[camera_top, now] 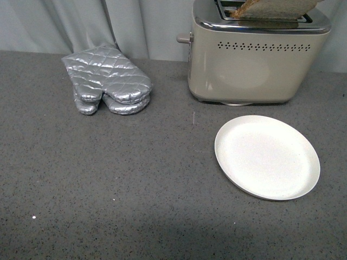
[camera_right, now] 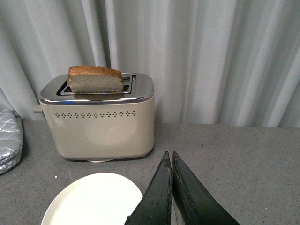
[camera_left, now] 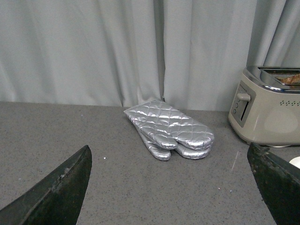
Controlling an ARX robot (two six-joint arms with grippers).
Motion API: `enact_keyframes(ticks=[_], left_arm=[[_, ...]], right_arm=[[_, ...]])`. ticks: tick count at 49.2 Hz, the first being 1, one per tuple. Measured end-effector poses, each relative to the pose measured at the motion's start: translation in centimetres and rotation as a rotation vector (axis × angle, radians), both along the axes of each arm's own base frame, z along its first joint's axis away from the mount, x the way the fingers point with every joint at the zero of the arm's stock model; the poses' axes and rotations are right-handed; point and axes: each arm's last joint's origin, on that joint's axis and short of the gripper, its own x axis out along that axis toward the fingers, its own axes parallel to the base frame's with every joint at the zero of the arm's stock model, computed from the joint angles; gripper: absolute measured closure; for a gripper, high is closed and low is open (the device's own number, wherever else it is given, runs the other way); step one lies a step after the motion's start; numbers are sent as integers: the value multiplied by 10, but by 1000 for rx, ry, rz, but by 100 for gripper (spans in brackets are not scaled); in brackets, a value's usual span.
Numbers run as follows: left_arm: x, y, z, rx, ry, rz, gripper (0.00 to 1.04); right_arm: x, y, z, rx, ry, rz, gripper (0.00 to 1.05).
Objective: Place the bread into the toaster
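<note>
The beige toaster (camera_top: 255,59) with a chrome top stands at the back right of the grey counter. A slice of brown bread (camera_top: 274,8) sticks up out of one of its slots; the right wrist view shows the bread (camera_right: 95,79) standing in the toaster (camera_right: 101,119) slot. My right gripper (camera_right: 169,157) is shut and empty, well above the counter in front of the toaster, beside the plate. Facing the oven mitts, my left gripper (camera_left: 171,159) is open with nothing between its fingers. Neither arm shows in the front view.
A white empty plate (camera_top: 267,156) lies in front of the toaster. Two silver quilted oven mitts (camera_top: 105,78) lie stacked at the back left. A grey curtain hangs behind the counter. The toaster's lever knob (camera_top: 184,38) sticks out on its left side.
</note>
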Motion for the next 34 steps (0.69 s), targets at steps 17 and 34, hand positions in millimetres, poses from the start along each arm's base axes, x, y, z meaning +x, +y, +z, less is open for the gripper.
enact_keyframes(ticks=[17, 34], left_arm=[[0, 0, 0, 0, 0, 0, 7], [0, 0, 0, 0, 0, 0, 7]], right_arm=[[-10, 0, 2, 0, -8, 0, 104], [-17, 0, 2, 0, -10, 0, 104]])
